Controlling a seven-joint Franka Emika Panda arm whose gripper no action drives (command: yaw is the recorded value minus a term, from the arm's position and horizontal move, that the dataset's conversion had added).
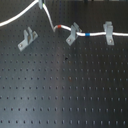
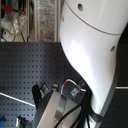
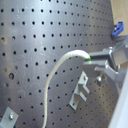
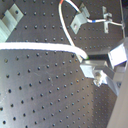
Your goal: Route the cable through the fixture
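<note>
We see the claw (image 4: 89,64) clamped on the white cable (image 4: 35,46), above the perforated tabletop (image 4: 40,90), only the fixture's left bracket empty.

The black perforated board (image 1: 65,95) lies open across the first exterior view's lower half. Three grey metal brackets (image 1: 73,33) and the thin white cable (image 1: 20,18) crowd its upper strip.
</note>
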